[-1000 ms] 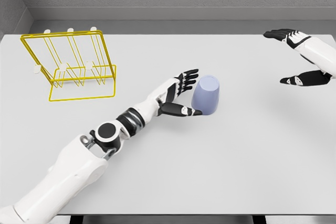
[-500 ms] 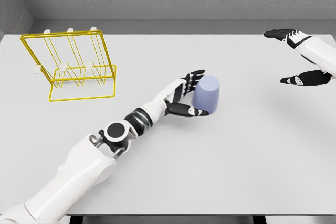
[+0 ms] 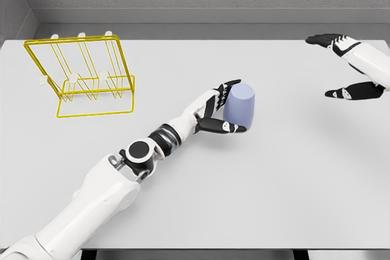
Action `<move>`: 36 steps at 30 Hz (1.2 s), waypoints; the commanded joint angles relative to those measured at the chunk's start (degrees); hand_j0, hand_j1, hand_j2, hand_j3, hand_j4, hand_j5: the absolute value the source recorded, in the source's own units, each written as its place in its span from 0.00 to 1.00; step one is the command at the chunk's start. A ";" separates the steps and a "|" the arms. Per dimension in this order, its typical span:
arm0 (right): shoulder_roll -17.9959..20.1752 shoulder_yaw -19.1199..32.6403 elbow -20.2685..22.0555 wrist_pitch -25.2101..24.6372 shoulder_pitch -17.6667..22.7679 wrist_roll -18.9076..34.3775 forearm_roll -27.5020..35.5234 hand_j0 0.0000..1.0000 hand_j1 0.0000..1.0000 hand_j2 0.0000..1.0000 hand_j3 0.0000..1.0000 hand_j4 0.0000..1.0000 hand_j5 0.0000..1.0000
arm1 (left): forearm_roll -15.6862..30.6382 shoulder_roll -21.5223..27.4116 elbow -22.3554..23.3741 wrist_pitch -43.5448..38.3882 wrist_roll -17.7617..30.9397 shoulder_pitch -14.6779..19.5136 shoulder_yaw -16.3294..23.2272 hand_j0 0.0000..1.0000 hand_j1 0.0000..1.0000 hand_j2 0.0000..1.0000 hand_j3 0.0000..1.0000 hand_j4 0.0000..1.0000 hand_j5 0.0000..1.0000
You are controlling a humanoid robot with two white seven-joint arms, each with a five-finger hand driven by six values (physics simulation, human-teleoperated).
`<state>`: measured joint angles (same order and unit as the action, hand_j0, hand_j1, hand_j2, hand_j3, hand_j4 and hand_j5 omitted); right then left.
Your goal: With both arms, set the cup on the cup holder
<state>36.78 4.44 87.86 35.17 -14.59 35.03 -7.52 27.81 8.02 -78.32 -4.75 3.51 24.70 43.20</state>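
A pale blue cup (image 3: 241, 105) stands upside down on the white table (image 3: 256, 193), right of the middle. My left hand (image 3: 226, 106) reaches it from the lower left. Its fingers (image 3: 229, 86) lie along the cup's far left side and the thumb (image 3: 223, 127) stretches under its near side, still spread rather than clamped. The yellow wire cup holder (image 3: 82, 77) with white-tipped pegs stands at the far left of the table, well away from the cup. My right hand (image 3: 334, 66) hovers open at the far right edge, apart from the cup.
Grey walls close off the back and the left side of the table. The table's near edge runs along the bottom of the view.
My left arm has pushed forward and right, bringing the fingers and thumb in around the cup's left side. The cup has barely shifted. The right hand has stayed put.
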 commanded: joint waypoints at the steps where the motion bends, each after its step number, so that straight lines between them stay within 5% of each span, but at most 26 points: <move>1: 0.05 0.05 0.03 -0.17 0.00 -0.03 0.49 1.00 1.00 1.00 1.00 1.00 1.00 | -0.56 -0.20 1.33 0.01 0.18 0.00 0.83 1.00 1.00 1.00 1.00 1.00 1.00; 8: 0.05 -0.04 0.03 -0.17 0.00 -0.03 0.49 1.00 1.00 1.00 1.00 1.00 1.00 | -0.65 -0.81 2.03 0.01 0.18 0.00 1.10 1.00 1.00 1.00 1.00 1.00 1.00; 13: 0.05 0.05 0.11 -0.17 0.00 -0.03 0.49 1.00 1.00 1.00 1.00 1.00 1.00 | -0.74 -1.25 2.56 0.62 0.10 0.00 1.01 0.70 0.70 0.70 0.70 0.70 0.70; 18: 0.05 0.05 0.11 -0.17 0.26 -0.03 0.49 1.00 1.00 1.00 1.00 1.00 1.00 | -1.09 -1.34 2.56 0.71 0.10 0.00 0.92 0.61 0.61 0.61 0.61 0.61 0.61; 26: 0.05 0.05 0.12 -0.17 0.26 -0.03 0.49 1.00 1.00 1.00 1.00 1.00 1.00 | -0.82 -1.78 2.47 0.71 0.10 0.00 0.57 0.61 0.61 0.61 0.61 0.61 0.61; 36: 0.05 0.05 0.12 -0.17 0.26 -0.03 0.49 1.00 1.00 1.00 1.00 1.00 1.00 | -0.12 -1.52 -2.36 0.10 0.10 -0.79 -4.79 0.61 0.61 0.61 0.61 0.61 0.61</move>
<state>36.78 4.48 87.95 35.17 -14.33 35.03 -7.47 27.54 6.47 -79.57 -4.58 3.59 23.82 39.45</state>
